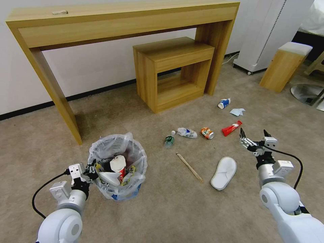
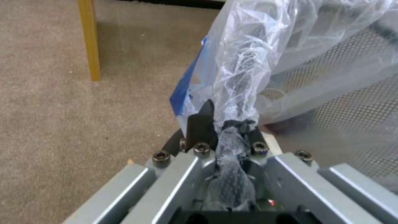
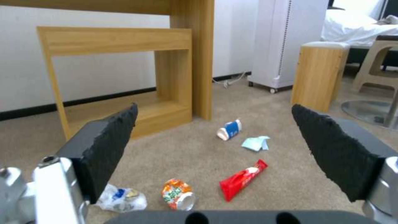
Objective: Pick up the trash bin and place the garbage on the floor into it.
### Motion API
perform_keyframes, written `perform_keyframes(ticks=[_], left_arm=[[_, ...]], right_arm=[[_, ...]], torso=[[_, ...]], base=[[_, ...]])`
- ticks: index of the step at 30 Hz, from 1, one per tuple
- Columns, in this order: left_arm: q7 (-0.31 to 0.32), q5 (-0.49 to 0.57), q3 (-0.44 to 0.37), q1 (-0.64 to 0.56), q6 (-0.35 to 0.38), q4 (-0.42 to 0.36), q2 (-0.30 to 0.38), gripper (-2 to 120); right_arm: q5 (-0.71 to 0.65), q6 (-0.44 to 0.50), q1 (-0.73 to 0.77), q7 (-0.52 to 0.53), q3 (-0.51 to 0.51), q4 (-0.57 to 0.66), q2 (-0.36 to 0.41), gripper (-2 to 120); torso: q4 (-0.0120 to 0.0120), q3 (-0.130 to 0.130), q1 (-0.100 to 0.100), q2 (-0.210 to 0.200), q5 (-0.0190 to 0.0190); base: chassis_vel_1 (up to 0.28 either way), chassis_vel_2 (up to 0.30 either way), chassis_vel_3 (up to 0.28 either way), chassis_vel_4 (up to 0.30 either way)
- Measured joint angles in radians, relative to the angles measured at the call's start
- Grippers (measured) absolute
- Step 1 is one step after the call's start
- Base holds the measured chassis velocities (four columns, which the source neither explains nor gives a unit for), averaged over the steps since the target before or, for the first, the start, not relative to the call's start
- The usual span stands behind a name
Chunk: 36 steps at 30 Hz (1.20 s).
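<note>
On the floor, left gripper jaws clamped on trash bin liner rim. Right gripper jaws wide open above red wrapper, near slipper.

Bright even light, soft shadows, warped edges

A carpeted room with light wooden furniture along a white wall.

A beige short-pile carpet fills the lower frame of the head view. At the top, a long light-wood console table stands against a white wall with a dark skirting strip. A smaller open wooden side table sits under its right end. In the upper right stand a tall white appliance on castors, a wooden stool with a pale padded top and a round metal base plate. Light is even and bright.
</note>
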<state>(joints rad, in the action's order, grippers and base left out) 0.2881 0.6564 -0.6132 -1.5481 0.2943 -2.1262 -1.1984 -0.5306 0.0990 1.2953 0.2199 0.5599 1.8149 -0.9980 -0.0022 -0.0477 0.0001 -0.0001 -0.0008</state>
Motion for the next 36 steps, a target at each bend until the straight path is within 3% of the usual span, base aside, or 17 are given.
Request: perform_keyframes(ticks=[10,36], left_arm=[[-0.002,-0.007,0.002,-0.002,-0.008,0.003,-0.006,1],[-0.001,-0.008,-0.015,0.001,-0.013,0.007,-0.007,1]], right_arm=[[0.005,0.002,0.003,0.002,0.001,-0.006,-0.004,82],[0.01,0.009,0.001,-0.001,-0.005,-0.015,-0.008,84]], torso=[[0.0,0.0,0.0,0.0,0.0],[0.0,0.0,0.0,0.0,0.0]], base=[[-0.032,0.03,0.029,-0.039],[-0.02,0.017,0.018,-0.017]])
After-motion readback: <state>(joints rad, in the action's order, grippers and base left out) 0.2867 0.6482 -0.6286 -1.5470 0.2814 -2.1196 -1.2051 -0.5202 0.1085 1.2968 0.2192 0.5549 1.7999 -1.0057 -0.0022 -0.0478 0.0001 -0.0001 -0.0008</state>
